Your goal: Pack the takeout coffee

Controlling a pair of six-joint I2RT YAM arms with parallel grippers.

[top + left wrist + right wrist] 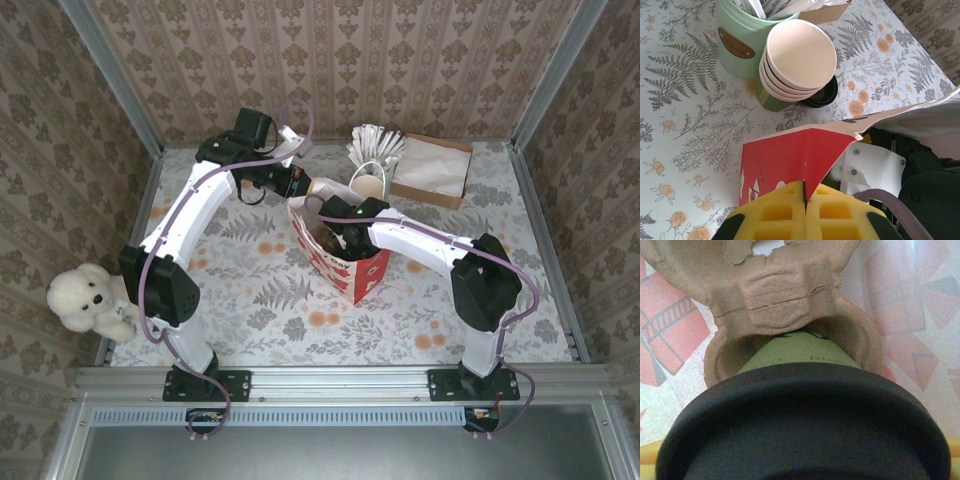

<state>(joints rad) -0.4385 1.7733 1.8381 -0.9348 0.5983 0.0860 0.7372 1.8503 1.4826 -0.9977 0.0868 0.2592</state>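
The right gripper (338, 236) is inside the red paper bag (785, 160). Its yellow fingers (647, 466) clamp the takeout coffee (805, 420), which stands in a cavity of the pulp cup carrier (785, 300). The left gripper (805, 212) pinches the bag's rim, pads together. Beyond stand stacked lidless cups (797, 62), a loose black lid (826, 95) and a green jar (737, 45).

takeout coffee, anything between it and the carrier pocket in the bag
Nothing visible does. The takeout coffee points straight into the open pocket of the pulp carrier, no loose thing between. The left hand pinches the bag rim.
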